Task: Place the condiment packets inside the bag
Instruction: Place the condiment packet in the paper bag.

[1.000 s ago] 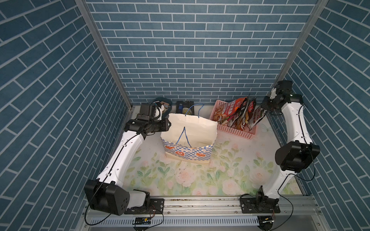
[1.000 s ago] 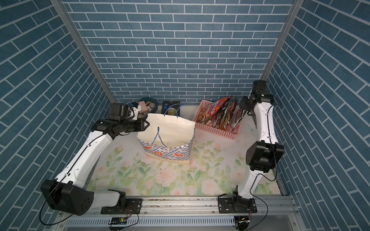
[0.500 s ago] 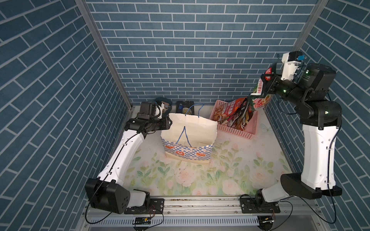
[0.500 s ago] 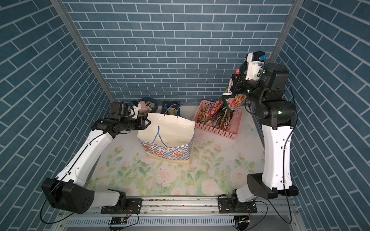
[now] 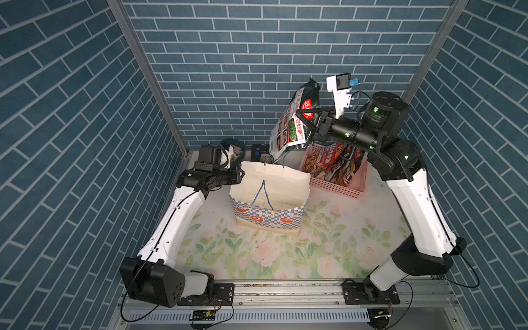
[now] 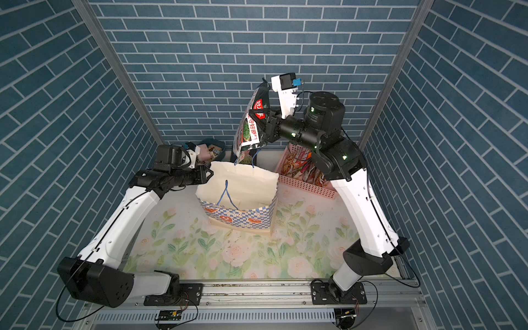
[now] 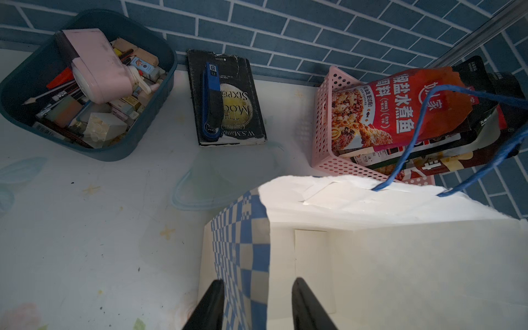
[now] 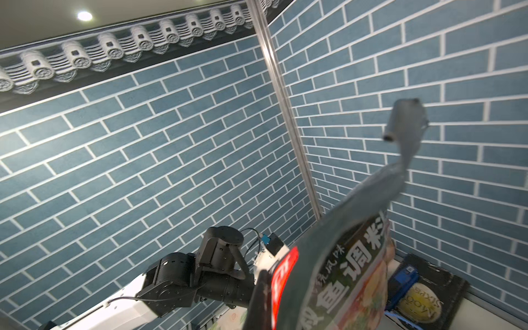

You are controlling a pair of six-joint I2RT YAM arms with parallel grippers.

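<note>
White paper with blue checks and orange emblems: one bag [image 5: 268, 218] is stood upright and open on the floral mat [image 5: 285, 257]. One black packet [image 5: 291, 125] is clamped tight in the right gripper [image 5: 305, 121] and held up in the air, tilted, over the bag's far rim, with its lower end close to a blue cord handle.

More condiment packets [image 7: 394, 114] are left standing in the one pink basket [image 7: 323, 114] just beside the bag. At least three can be counted, a red one in front and darker ones behind, but an exact number can't be made out tbh.

The left gripper [image 7: 257, 283] is parked at the bag's side wall with its two fingers apart, one outside the checkered paper and one inside.

Along the back wall, one dark blue tub [image 7: 25, 74] stuffed with oddments and one black book [image 7: 243, 114], with one blue thing [image 7: 211, 100] laid on it, are seen.
</note>
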